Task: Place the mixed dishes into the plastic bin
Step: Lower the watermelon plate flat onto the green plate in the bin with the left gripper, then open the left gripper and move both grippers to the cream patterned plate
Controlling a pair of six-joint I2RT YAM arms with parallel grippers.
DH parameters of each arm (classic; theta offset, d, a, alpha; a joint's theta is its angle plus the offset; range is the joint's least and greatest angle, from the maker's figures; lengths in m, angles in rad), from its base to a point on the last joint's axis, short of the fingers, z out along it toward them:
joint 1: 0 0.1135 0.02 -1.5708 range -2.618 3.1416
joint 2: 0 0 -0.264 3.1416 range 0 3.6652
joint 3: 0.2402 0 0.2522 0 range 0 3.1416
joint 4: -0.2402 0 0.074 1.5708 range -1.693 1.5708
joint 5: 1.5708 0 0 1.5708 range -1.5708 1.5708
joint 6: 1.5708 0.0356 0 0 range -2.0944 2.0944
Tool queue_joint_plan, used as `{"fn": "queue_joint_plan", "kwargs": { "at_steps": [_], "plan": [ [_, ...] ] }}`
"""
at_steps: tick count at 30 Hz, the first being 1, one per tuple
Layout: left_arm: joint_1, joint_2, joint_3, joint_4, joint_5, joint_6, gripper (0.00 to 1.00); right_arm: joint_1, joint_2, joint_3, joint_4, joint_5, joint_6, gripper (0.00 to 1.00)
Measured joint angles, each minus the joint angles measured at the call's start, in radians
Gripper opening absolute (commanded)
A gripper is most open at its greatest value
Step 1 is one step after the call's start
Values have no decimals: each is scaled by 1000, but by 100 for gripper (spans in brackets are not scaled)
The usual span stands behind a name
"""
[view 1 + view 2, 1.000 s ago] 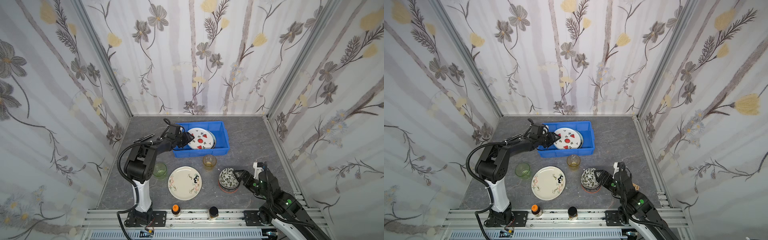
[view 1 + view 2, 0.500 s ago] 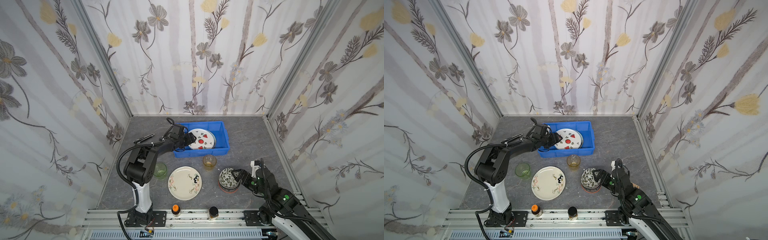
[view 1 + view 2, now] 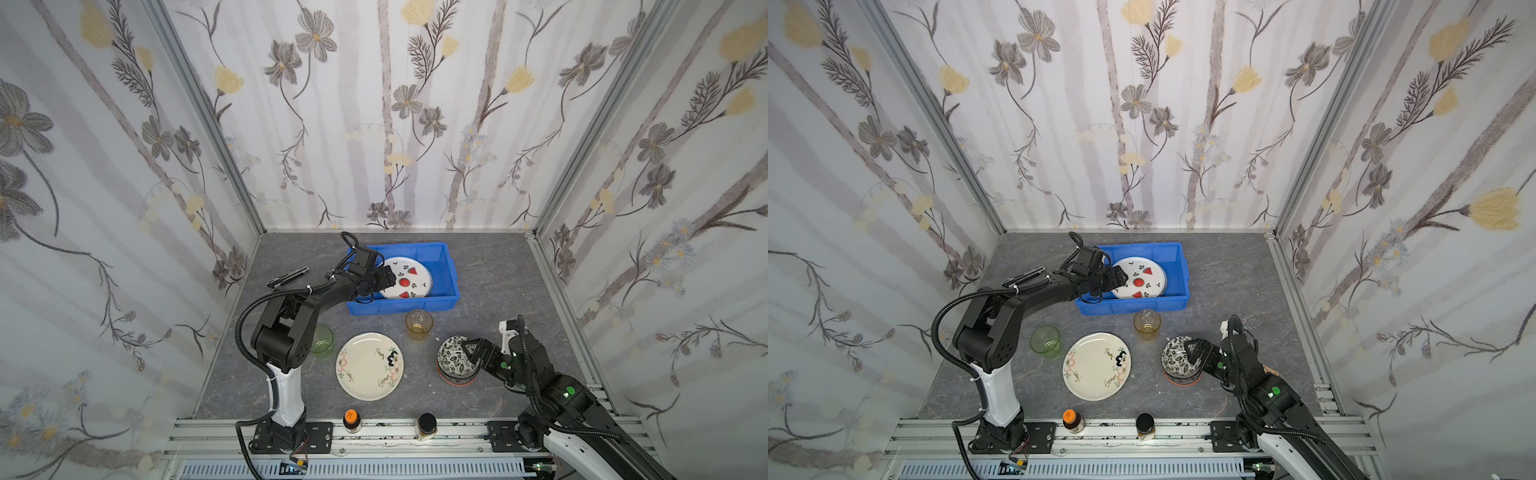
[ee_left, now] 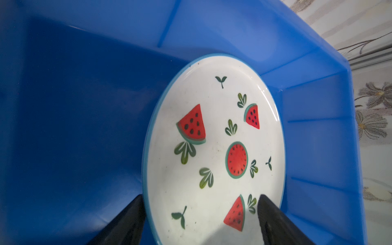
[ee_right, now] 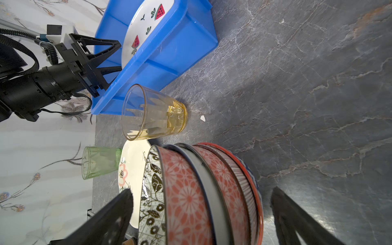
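Note:
The white watermelon plate (image 3: 409,277) (image 4: 212,148) leans inside the blue plastic bin (image 3: 415,305) (image 4: 84,106). My left gripper (image 3: 384,279) (image 4: 199,220) is open, its jaws wide apart either side of the plate's near rim. A stack of bowls (image 3: 453,359) (image 5: 191,191), black-white leaf bowl on top, stands at the front right. My right gripper (image 3: 471,353) (image 5: 203,220) is open astride it. A cream plate (image 3: 369,365), an amber tumbler (image 3: 419,325) (image 5: 152,112) and a green tumbler (image 3: 322,341) (image 5: 97,162) stand on the table before the bin.
Two small jars, one with an orange lid (image 3: 351,417) and one with a black lid (image 3: 427,424), stand at the front edge. A black pen-like tool (image 3: 288,277) lies left of the bin. Patterned walls close three sides.
My left gripper's jaws have spread apart off the watermelon plate, which has settled into the bin. My right gripper is still open around the bowl stack.

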Motion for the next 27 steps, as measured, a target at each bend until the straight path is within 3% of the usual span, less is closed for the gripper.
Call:
{"fn": "queue_joint_plan", "kwargs": {
  "at_steps": [15, 27],
  "plan": [
    [-12, -59, 13, -59, -71, 42, 100, 27, 100, 210, -167, 109, -40, 98],
    [-13, -302, -45, -139, -113, 43, 100, 259, 392, 537, -248, 246, -92, 98]
  ]
}}
